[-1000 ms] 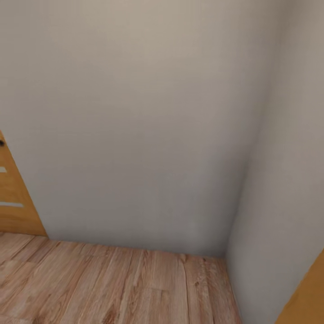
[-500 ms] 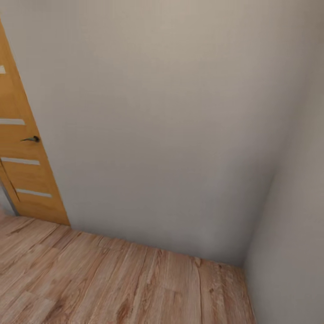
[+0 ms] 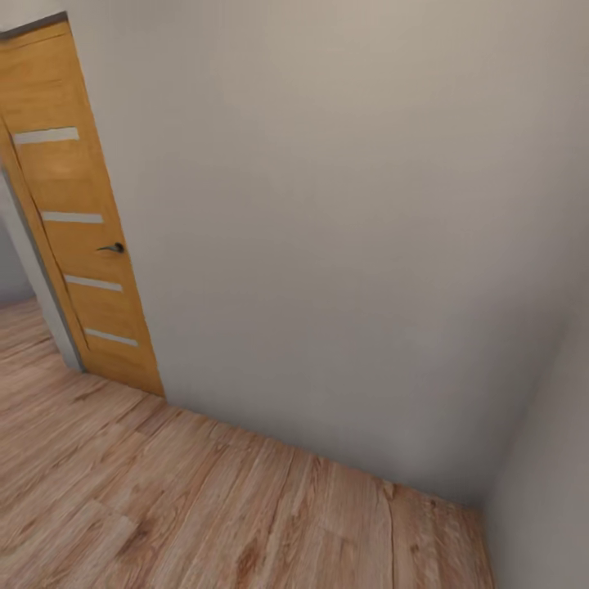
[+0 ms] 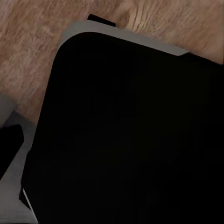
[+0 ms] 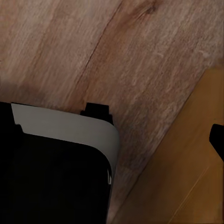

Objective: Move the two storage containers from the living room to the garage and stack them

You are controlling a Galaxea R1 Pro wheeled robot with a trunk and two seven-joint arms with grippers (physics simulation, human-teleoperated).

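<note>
Below both wrist cameras lies light wood plank flooring, and a broad black body with a pale grey rounded rim blocks much of each look down; the fingers of either arm cannot be made out, so whether their jaws stand wide or narrow cannot be told. Beside that dark body in the right wrist view runs a smooth orange-brown wooden panel, close against the planks. From the head camera, the grained planks meet a plain off-white wall that turns a corner at the right. At the left stands a light-wood door with four narrow frosted strips and a small dark lever handle. Open plank floor stretches before it. No orange-red bins can be seen from this spot.
</note>
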